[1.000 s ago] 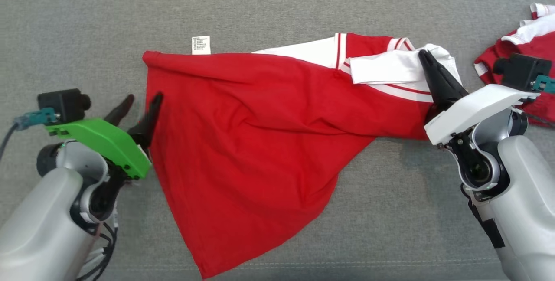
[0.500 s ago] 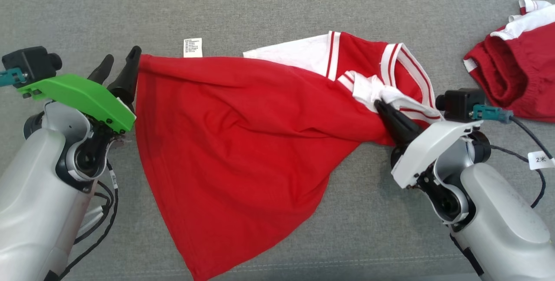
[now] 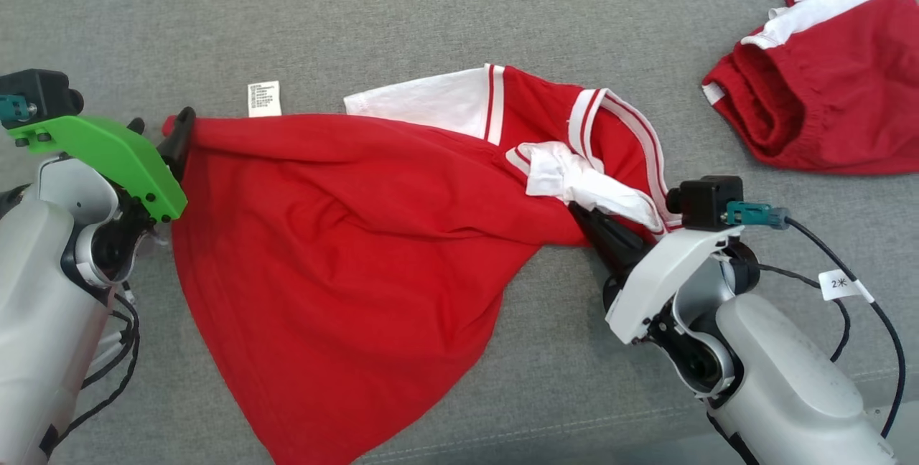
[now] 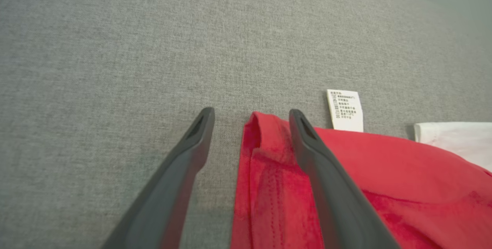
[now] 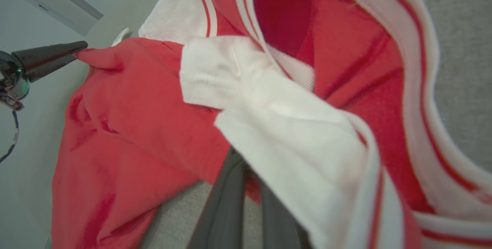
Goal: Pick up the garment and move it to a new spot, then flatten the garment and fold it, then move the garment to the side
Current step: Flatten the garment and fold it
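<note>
The red garment [image 3: 344, 235] with white sleeves and a striped collar lies spread on the grey cloth surface [image 3: 431, 13]. My left gripper [image 3: 158, 128] stands open at its far left corner. In the left wrist view that red corner [image 4: 261, 133] lies between the spread fingers of the left gripper [image 4: 251, 113], beside a white care label [image 4: 344, 110]. My right gripper [image 3: 585, 214] is shut on the bunched white sleeve [image 3: 581, 185] just below the collar. In the right wrist view its fingers [image 5: 230, 203] vanish under the white sleeve [image 5: 292, 137].
A second red garment with white trim [image 3: 818, 85] lies bunched at the far right. A black cable with a white tag [image 3: 840, 284] loops beside my right arm. A seam in the surface [image 3: 574, 429] runs along the near edge.
The head camera has shifted. My left gripper went from the garment's side hem to its far corner. My right gripper drew the white sleeve inward and nearer, uncovering the collar.
</note>
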